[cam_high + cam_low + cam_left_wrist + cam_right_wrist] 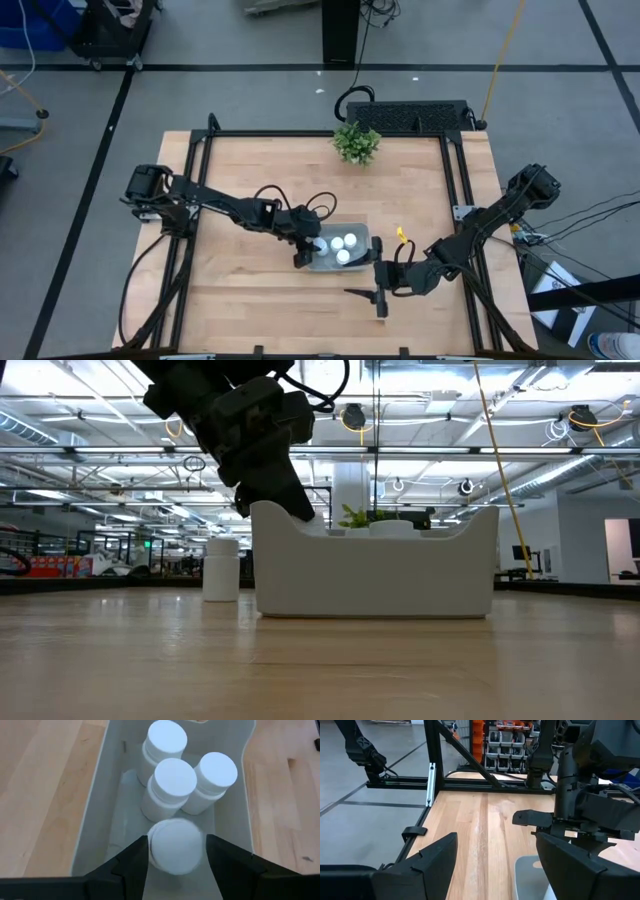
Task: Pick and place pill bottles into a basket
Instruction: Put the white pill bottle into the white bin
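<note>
Left gripper (176, 851) closed on a white capped pill bottle (175, 845) over the pale grey-blue plastic basket (95, 820), three bottles (175, 777) inside, one bottle (221, 568) left on the light wooden table (250, 170), right gripper (495, 860) spread wide nearby, bright workshop behind.

Three upright white pill bottles (172, 785) in grey-blue basket (95, 820), fourth above (175, 845)
</note>
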Controlling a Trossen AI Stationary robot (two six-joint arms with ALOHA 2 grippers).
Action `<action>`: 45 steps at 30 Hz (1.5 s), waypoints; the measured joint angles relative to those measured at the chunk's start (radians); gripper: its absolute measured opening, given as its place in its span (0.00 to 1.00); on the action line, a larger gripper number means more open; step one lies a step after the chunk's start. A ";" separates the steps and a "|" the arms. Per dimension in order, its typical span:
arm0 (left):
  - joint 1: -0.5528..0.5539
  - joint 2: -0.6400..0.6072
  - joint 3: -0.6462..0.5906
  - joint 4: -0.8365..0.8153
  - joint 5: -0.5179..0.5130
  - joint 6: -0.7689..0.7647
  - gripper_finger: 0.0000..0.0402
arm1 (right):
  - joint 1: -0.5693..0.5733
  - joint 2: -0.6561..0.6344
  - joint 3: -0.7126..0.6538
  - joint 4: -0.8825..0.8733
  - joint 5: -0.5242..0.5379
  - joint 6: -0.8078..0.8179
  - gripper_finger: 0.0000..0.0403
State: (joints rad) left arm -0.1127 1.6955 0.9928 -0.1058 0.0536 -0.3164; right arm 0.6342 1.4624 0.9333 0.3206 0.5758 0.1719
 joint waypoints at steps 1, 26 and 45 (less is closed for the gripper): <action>0.000 0.000 0.000 0.000 0.000 0.000 0.52 | 0.000 0.000 0.000 0.000 0.000 0.000 0.65; 0.007 -0.235 0.000 -0.239 -0.253 -0.016 0.52 | 0.001 0.000 0.000 -0.012 -0.001 0.004 0.65; 0.135 -0.229 -0.010 -0.506 -0.237 -0.145 0.81 | 0.002 0.000 0.000 -0.042 -0.002 0.052 0.65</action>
State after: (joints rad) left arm 0.0226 1.4666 0.9831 -0.6116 -0.1832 -0.4614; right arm 0.6365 1.4622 0.9329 0.2790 0.5739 0.2239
